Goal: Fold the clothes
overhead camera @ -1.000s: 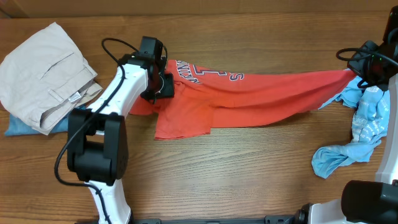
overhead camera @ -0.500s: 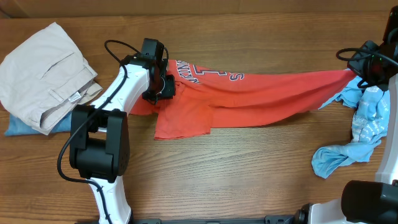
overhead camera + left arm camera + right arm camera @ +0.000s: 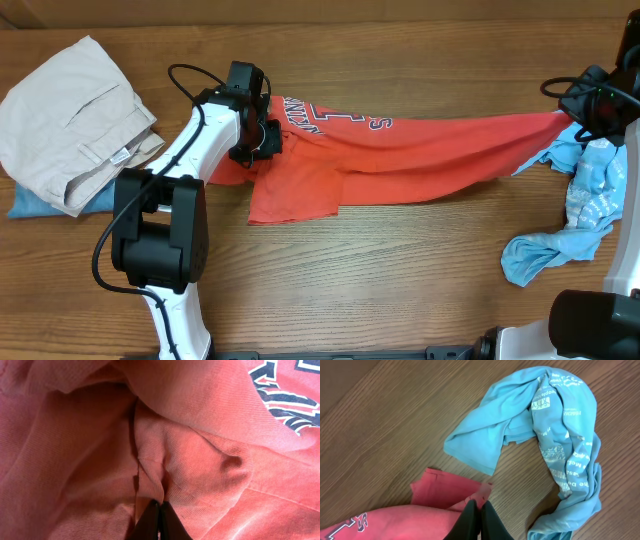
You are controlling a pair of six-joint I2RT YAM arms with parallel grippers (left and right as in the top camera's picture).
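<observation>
The red-orange T-shirt with navy-and-white lettering is stretched across the table from left to right. My left gripper is shut on a pinched fold of the red-orange T-shirt at its left part. My right gripper is shut on the shirt's right end, held above the wood. The light sky-blue printed shirt lies crumpled at the right edge, just below the right gripper; it also shows in the right wrist view.
Folded beige trousers lie at the far left on top of a blue garment. The wooden table runs under everything. The left arm's base stands at the front left.
</observation>
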